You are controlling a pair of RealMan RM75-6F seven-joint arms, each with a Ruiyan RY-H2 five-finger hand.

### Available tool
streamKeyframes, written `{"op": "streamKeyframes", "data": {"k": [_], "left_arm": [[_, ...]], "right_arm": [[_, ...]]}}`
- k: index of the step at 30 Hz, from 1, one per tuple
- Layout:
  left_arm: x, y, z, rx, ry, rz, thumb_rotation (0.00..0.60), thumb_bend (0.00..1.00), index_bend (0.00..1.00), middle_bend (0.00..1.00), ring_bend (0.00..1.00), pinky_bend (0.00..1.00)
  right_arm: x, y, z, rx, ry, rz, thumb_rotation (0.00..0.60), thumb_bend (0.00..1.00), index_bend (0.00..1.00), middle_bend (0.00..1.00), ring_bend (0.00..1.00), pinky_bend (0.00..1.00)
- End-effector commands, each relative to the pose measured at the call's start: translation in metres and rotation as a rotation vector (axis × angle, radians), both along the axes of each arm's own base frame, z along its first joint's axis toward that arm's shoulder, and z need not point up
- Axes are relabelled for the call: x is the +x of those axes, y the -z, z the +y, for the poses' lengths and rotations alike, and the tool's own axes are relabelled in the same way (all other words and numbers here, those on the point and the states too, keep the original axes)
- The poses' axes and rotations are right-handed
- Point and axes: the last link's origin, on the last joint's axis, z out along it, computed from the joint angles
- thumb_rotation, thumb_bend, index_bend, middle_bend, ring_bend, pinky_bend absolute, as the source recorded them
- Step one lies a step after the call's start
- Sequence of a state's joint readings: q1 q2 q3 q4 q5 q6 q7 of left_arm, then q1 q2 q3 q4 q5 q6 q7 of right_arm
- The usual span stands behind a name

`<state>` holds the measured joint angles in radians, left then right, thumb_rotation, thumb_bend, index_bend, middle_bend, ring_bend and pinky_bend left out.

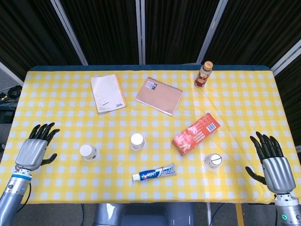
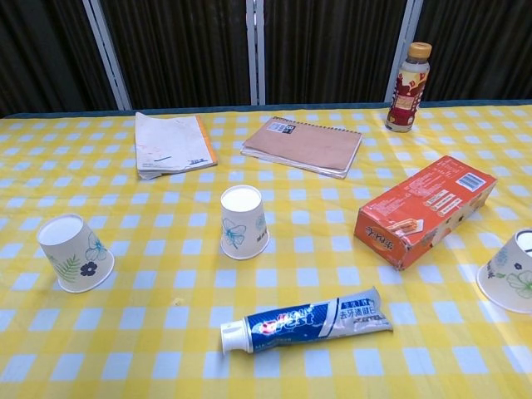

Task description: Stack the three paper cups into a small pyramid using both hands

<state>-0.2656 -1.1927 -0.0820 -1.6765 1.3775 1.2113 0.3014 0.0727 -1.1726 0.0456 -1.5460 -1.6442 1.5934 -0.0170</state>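
Three white paper cups, upside down and unstacked on the yellow checked cloth.

The left cup (image 1: 89, 152) with leaf and blue flower print sits at lower left of the head view; the middle cup (image 1: 137, 141) with a blue flower stands near centre; the right cup (image 1: 213, 161) sits at lower right, cut by the chest view's right edge. All are well apart.

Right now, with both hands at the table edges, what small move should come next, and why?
Probably bring the left hand in toward the left cup. Its fingers are spread and empty, that cup stands nearest, nothing lies between them, and all three cups stand apart, unstacked.
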Motion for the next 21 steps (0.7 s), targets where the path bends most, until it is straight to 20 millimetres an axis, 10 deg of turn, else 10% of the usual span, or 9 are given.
{"op": "streamKeyframes", "data": {"k": [1,21], "left_arm": [[0.019,0.015,0.012,-0.045,0.031,0.009,0.600,0.28,0.23,0.00,0.00,0.00],[0.054,0.074,0.024,-0.218,0.020,0.055,0.600,0.28,0.36,0.00,0.00,0.00]], "right_arm": [[0.000,-0.001,0.001,0.001,-0.001,-0.004,0.600,0.09,0.00,0.00,0.00,0.00],[0.001,-0.007,0.003,-0.002,-0.012,-0.043,0.600,0.09,0.00,0.00,0.00,0.00]]}}
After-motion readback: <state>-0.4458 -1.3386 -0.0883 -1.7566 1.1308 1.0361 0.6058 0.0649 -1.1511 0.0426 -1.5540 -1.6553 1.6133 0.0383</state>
